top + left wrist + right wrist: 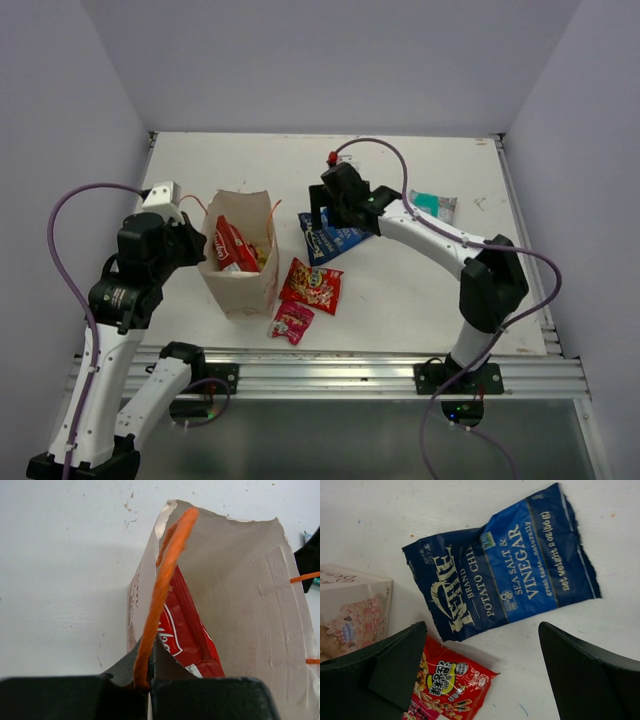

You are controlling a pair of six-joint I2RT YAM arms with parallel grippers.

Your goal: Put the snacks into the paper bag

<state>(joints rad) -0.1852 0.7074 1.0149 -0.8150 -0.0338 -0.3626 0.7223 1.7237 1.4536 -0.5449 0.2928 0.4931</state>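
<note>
The off-white paper bag (243,285) stood upright on the white counter (400,300), left of centre, with its mouth open. A large red-and-white chip bag (230,245) was inside it, leaning toward the left wall. The left end effector (144,680) was pressed together on the bag's thin orange string handle (165,580), at the rim nearest the left arm.

Four packets lay outside the bag:
- A medium red foil packet (312,285) lay flat just beside the bag's right wall.
- A small pink packet (291,322) lay just in front of the red one, near the counter's front edge.
- A dark blue foil chip packet (505,575) lay flat behind the red one. The right end effector (482,625) hung over its near edge with fingers spread wide, holding nothing.
- A teal-and-white packet (432,205) lay well apart toward the right rear, beyond the right arm
</note>
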